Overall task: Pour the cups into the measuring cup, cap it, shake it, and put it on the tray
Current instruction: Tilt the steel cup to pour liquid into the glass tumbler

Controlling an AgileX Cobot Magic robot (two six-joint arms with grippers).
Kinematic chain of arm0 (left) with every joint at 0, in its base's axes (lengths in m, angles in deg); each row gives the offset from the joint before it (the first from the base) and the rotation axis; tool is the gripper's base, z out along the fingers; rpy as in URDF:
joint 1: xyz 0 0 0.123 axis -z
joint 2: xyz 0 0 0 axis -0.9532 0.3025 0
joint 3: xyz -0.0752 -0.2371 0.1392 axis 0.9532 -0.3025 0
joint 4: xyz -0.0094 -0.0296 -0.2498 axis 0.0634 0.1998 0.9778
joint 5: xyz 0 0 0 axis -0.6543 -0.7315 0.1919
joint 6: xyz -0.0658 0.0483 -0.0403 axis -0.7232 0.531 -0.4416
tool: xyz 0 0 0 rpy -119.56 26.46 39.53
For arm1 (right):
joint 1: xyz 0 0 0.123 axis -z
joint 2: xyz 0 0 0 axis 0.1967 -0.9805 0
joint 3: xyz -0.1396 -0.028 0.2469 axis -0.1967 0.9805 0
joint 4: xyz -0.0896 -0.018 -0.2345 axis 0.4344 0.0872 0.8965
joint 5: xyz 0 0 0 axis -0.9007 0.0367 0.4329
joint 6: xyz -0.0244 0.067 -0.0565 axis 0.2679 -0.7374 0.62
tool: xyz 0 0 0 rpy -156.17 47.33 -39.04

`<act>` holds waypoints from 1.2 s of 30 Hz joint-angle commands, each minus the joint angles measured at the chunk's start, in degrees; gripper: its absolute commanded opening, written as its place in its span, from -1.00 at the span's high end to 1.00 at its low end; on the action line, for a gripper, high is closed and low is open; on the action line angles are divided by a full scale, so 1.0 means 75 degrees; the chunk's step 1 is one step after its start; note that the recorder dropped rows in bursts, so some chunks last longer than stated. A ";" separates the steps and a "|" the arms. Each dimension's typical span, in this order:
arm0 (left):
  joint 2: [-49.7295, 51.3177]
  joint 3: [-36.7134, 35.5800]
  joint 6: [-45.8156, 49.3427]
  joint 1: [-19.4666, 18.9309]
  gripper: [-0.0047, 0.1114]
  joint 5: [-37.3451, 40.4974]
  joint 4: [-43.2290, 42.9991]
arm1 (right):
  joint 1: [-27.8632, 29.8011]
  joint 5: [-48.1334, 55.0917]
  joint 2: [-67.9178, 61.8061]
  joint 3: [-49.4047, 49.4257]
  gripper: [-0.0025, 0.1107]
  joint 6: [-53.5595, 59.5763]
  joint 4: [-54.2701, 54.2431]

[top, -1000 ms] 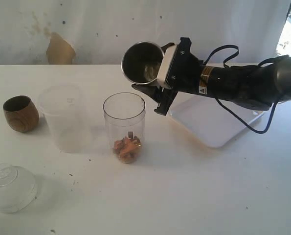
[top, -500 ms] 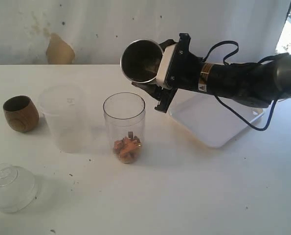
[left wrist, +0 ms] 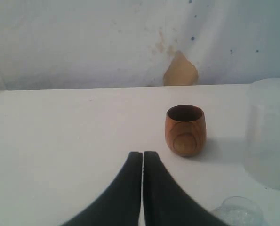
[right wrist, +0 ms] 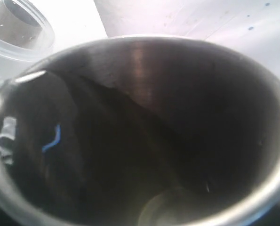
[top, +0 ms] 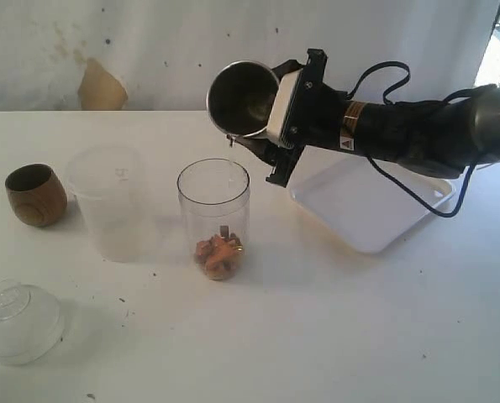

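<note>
White and matte with scattered dark specks, the bench (top: 317,336) carries all items. We count one tray (top: 376,210), flat white plastic, square with rounded corners and a low rim, lying toward the right edge.

The right arm (top: 418,134), black with looped cables, reaches in from the right edge, roughly level above the tray. Its right gripper (top: 271,113) is clamped on the steel tumbler (top: 243,99), which is tipped on its side, mouth facing the camera, above and just behind the measuring cup (top: 214,218). The right wrist view shows mostly the tumbler's dark polished interior (right wrist: 144,117).

We count three cups. The frosted plastic cup (top: 107,201) stands upright, between the wooden cup (top: 35,195) near the left edge and the measuring cup near the middle. The wooden cup is small, round and grained.

The one measuring cup is clear, straight-sided and upright, with brown pieces (top: 218,254) at its base.

One clear dome lid (top: 18,321) sits by the front left corner.

The left gripper (left wrist: 142,160) hangs with its dark fingers pressed together, empty, well apart from the wooden cup.
</note>
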 commanded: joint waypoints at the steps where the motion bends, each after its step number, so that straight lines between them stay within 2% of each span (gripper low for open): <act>1: -0.0038 -0.0049 0.0000 -0.0007 0.90 -0.0076 0.0060 | -0.0001 -0.0156 0.0123 -0.0114 0.96 0.0271 -0.0220; 36: -0.0038 -0.0049 0.0000 -0.0007 0.90 -0.0076 0.0060 | -0.0211 0.0456 0.0384 -0.0298 0.96 0.1529 -0.0220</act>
